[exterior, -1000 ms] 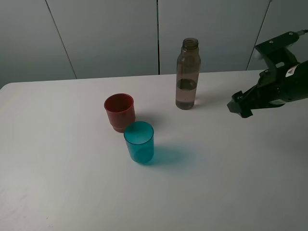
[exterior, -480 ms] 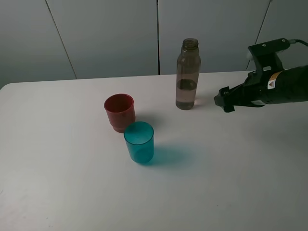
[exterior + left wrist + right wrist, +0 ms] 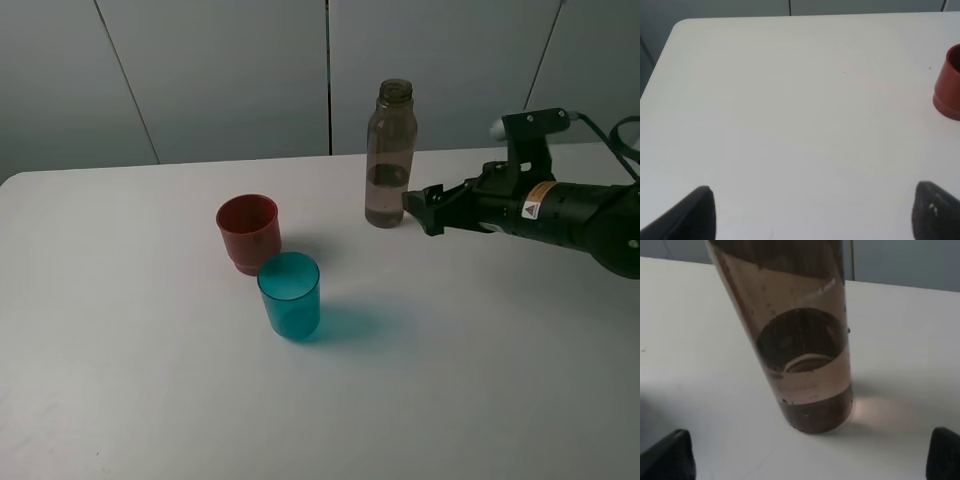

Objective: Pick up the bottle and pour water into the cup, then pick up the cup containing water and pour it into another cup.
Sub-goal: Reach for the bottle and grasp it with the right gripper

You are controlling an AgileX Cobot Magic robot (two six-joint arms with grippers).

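Note:
The smoky grey-brown bottle (image 3: 390, 155) stands upright at the back of the white table, with a little water in its base. In the right wrist view the bottle (image 3: 800, 340) rises just ahead of my right gripper (image 3: 807, 460). That gripper (image 3: 420, 210) is open, with its fingertips level with the bottle's lower part and just right of it, not around it. The red cup (image 3: 248, 232) stands left of the bottle. The teal cup (image 3: 290, 295) stands right in front of the red one. My left gripper (image 3: 815, 215) is open over bare table, far from the red cup (image 3: 950, 85).
The white table (image 3: 150, 380) stretches wide to the left and front. Grey wall panels (image 3: 220, 70) stand behind its back edge. The left arm does not show in the high view.
My right arm has swung left across the table toward the bottle, bringing its open fingers close beside it. The bottle and cups have not moved.

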